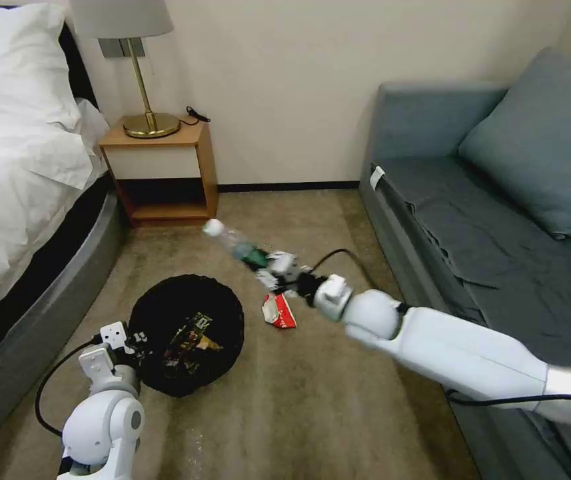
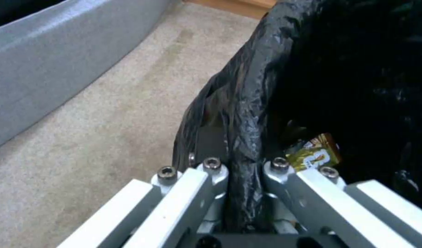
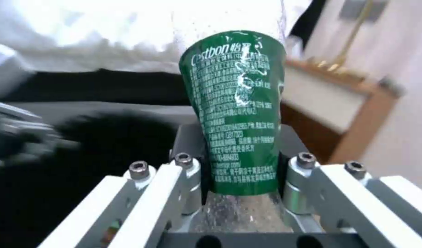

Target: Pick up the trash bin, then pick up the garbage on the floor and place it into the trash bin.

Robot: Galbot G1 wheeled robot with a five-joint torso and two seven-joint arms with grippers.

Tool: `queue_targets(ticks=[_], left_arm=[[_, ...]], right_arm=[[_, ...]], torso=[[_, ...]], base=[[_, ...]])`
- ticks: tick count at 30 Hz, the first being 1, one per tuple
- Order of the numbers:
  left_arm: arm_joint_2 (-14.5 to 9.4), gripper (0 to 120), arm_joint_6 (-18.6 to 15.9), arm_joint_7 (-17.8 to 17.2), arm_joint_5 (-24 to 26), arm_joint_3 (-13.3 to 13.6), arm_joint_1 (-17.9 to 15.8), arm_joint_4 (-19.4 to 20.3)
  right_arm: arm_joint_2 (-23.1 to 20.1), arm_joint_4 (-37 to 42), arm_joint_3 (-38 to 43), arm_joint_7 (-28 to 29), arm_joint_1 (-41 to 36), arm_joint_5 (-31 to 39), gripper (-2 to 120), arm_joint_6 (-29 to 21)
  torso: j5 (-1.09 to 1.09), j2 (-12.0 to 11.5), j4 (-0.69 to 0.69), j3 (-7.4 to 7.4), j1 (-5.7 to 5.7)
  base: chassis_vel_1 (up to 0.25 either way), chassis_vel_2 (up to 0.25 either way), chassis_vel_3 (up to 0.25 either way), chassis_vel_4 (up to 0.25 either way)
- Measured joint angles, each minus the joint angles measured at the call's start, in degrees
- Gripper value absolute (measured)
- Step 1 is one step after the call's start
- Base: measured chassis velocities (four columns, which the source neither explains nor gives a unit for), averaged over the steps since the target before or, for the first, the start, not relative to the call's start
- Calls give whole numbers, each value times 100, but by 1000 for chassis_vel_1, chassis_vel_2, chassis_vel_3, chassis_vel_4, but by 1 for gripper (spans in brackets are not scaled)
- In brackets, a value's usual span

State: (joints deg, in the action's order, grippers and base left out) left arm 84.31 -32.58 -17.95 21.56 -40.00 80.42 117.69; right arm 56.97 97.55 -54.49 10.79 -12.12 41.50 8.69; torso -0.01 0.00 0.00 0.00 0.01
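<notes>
The round black trash bin (image 1: 188, 333), lined with a black bag, is held at its left rim (image 2: 243, 137) by my left gripper (image 1: 132, 341), which is shut on the rim and bag (image 2: 242, 193). A yellow-brown snack wrapper (image 1: 192, 337) lies inside the bin (image 2: 312, 155). My right gripper (image 1: 273, 267) is shut on a clear bottle with a green label (image 1: 238, 245), held in the air to the right of and beyond the bin; the label (image 3: 236, 106) shows between the fingers. A red-and-white crumpled wrapper (image 1: 279, 311) lies on the beige carpet floor (image 1: 312, 413) under the right wrist.
A bed with white linen (image 1: 18, 173) and a grey base (image 2: 59, 51) runs along the left. A wooden nightstand (image 1: 165, 173) with a brass lamp (image 1: 145, 100) stands at the back wall. A grey sofa (image 1: 492, 220) with a cushion lines the right side.
</notes>
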Motion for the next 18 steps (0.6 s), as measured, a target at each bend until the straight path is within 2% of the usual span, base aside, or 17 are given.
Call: queue_targets(ticks=[2,4,10,16,17,18], left_arm=[[5,3,-7,-3,-1,1,0,18],[12,3,-21,-5,-1,2,-1,49],[37,3,-42,-6,-1,27,1,109],[39,3,-44,-8,-1,34,0,126],[40,3,-45,-8,0,36,-2,128],[40,3,-46,-8,1,38,-5,128]], right_arm=[[172,-32,-179,154,25,113,21,-30],[567,-230,-469,374,55,222,21,-54],[1142,-650,-797,670,63,239,21,-175],[1193,-709,-868,825,31,284,21,-299],[1193,-713,-895,889,15,282,32,-335],[1187,-712,-912,969,-6,275,36,-362]], torso=[[-1,0,-1,0,0],[1,0,1,0,0],[0,0,2,0,0],[0,0,1,0,0],[0,0,0,0,0],[0,0,0,0,0]], base=[[0,0,0,0],[0,0,0,0],[0,0,0,0],[0,0,0,0],[0,0,0,0],[0,0,0,0]])
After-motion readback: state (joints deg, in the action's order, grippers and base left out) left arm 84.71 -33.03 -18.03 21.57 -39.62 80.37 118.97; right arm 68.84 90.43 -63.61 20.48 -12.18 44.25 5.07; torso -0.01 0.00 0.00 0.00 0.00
